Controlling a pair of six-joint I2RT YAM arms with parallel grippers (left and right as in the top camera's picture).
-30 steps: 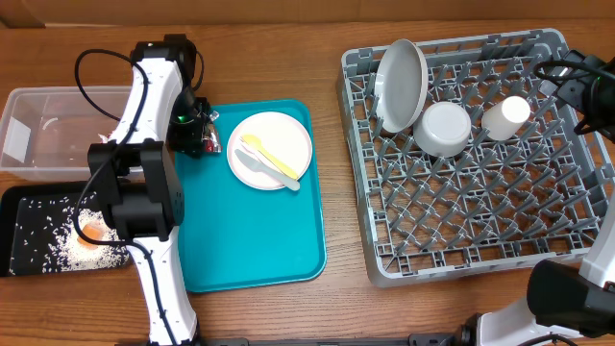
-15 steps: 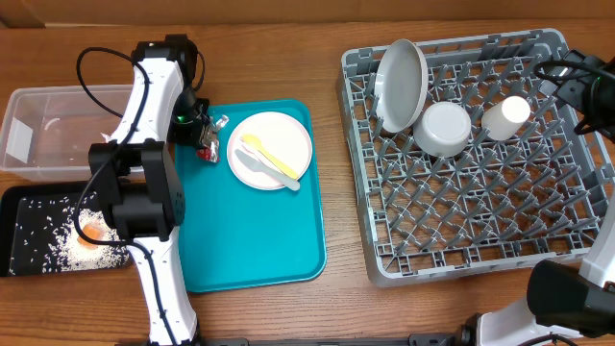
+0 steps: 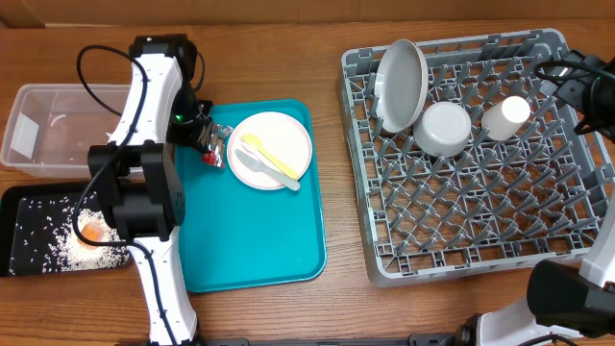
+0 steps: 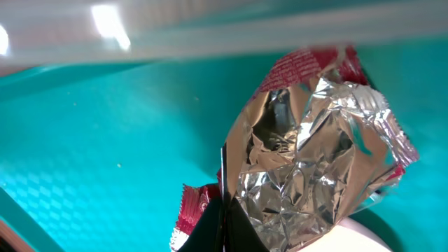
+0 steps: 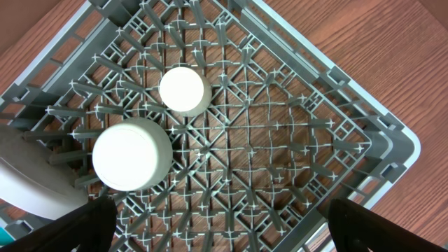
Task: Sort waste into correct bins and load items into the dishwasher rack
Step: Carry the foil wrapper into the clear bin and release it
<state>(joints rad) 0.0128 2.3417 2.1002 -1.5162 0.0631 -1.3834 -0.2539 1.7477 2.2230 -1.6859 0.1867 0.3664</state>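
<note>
Overhead, the left gripper [image 3: 206,142], open a second ago, is now clamped on the foil wrapper [image 4: 315,168] lying on the teal tray [image 3: 250,240] at the plate's [image 3: 283,130] nine o'clock, so carrying it to the clear tub [image 3: 58,125] looks next, while the right gripper [image 5: 220,217] hangs wide over the dishwasher rack [image 3: 461,192].

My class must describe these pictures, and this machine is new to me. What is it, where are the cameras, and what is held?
Two robot arms at a table, each ending in a two-finger gripper. One picture looks down from above; the others come from cameras on the wrists. The left gripper is shut on a foil wrapper over the teal tray, beside a white plate bearing a yellow spoon. The right gripper hangs open above the grey rack, which holds a white plate, bowl and cup. A clear tub and black tray stand far left.
</note>
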